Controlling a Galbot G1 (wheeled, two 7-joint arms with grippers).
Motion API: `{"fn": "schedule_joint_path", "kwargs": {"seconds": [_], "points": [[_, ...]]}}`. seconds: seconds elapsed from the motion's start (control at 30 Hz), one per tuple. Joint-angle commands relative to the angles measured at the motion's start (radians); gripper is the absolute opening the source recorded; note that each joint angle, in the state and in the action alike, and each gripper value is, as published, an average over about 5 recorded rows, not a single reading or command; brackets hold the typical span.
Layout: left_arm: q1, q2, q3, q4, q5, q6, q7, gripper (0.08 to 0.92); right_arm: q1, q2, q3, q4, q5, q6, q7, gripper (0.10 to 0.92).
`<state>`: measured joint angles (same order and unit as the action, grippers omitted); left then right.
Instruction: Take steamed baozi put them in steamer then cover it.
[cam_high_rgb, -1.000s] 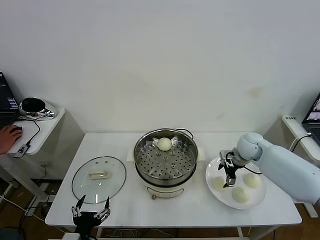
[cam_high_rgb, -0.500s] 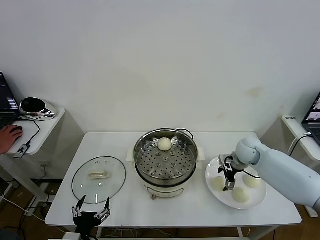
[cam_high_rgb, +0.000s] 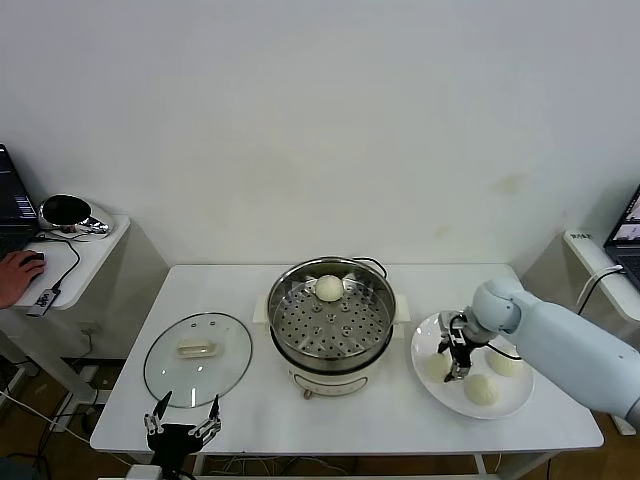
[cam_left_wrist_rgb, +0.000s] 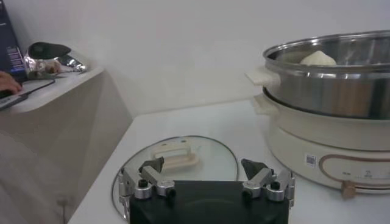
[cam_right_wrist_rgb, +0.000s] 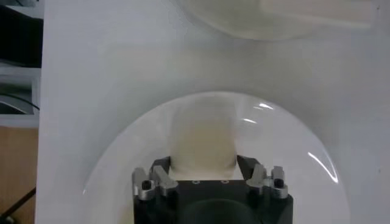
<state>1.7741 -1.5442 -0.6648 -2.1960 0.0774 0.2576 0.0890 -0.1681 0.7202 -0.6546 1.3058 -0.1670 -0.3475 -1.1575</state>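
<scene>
The steel steamer (cam_high_rgb: 283, 325) stands mid-table on its cream base, lid off, with one steamed baozi (cam_high_rgb: 329, 288) at the back of its perforated tray. To its right, a white plate (cam_high_rgb: 512, 402) carries three more baozi. My right gripper (cam_high_rgb: 448, 368) is down over the leftmost one (cam_high_rgb: 434, 367). In the right wrist view the gripper (cam_right_wrist_rgb: 203, 163) is closing on this baozi (cam_right_wrist_rgb: 202, 137), whose sides are just reached by both fingers. The other two (cam_high_rgb: 481, 389) (cam_high_rgb: 505, 362) lie free. My left gripper (cam_high_rgb: 184, 408) is parked open at the table's front left.
The glass lid (cam_high_rgb: 170, 375) lies flat left of the steamer, just beyond the left gripper (cam_left_wrist_rgb: 203, 165). A side table (cam_high_rgb: 85, 255) with a person's hand (cam_high_rgb: 18, 270) stands far left. The steamer wall (cam_left_wrist_rgb: 329, 91) rises to the right of the lid (cam_left_wrist_rgb: 207, 152).
My right gripper has dropped a little onto the plate's leftmost baozi and its fingers have begun to close on it. The left arm has not moved.
</scene>
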Motion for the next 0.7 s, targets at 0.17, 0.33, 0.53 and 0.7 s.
{"fn": "schedule_joint_path", "kwargs": {"seconds": [0.17, 0.33, 0.53, 0.7], "points": [[-0.012, 0.001, 0.003, 0.004, -0.001, -0.001, -0.002, 0.823, 0.039, -0.028, 0.004, 0.021, 0.023, -0.005, -0.013, 0.614], [-0.027, -0.001, 0.01, -0.001, 0.003, -0.001, -0.002, 0.823, 0.167, -0.106, -0.048, 0.095, 0.091, -0.023, -0.029, 0.617], [-0.033, 0.013, 0.008, -0.007, 0.004, -0.001, -0.002, 0.823, 0.547, -0.151, -0.284, 0.19, 0.254, -0.044, -0.06, 0.619], [-0.034, 0.013, 0.011, -0.028, 0.001, -0.003, -0.003, 0.823, 0.794, -0.059, -0.427, 0.151, 0.352, -0.06, -0.089, 0.619]]}}
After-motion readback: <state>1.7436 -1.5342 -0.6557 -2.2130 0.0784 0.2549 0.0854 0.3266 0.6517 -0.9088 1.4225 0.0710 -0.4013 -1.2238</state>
